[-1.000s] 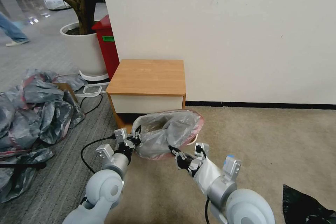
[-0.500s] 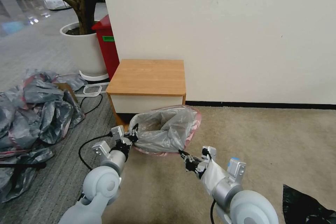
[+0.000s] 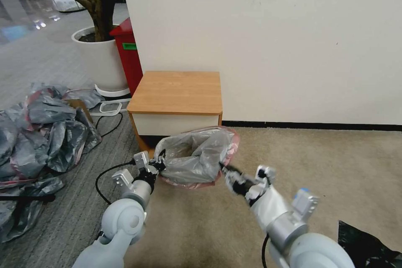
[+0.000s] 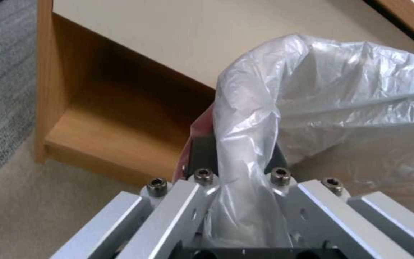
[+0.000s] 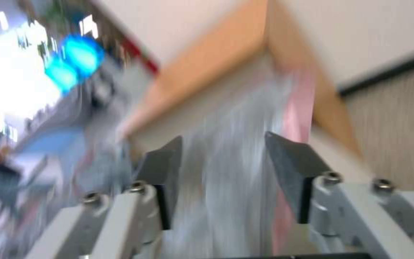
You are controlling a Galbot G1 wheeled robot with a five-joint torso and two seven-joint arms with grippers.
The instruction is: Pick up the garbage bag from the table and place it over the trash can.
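Left claw [image 3: 159, 164] was clamped on the garbage bag [image 3: 197, 157], film bunched between its pads [image 4: 202, 151] at the rim's left side. Right claw [image 3: 226, 171], jaws spread, sat at the rim's right side; its wrist view was smeared, so contact was probably not made. The bag hung open on the carpet before the bench [image 3: 176, 92], apparently draped on the trash can. Advice: the right claw should pinch the pink band, then both pull outward and down evenly, without tearing.

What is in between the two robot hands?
The garbage bag, seen in the head view. It hangs between the left gripper, shut on its edge, and the open right gripper.
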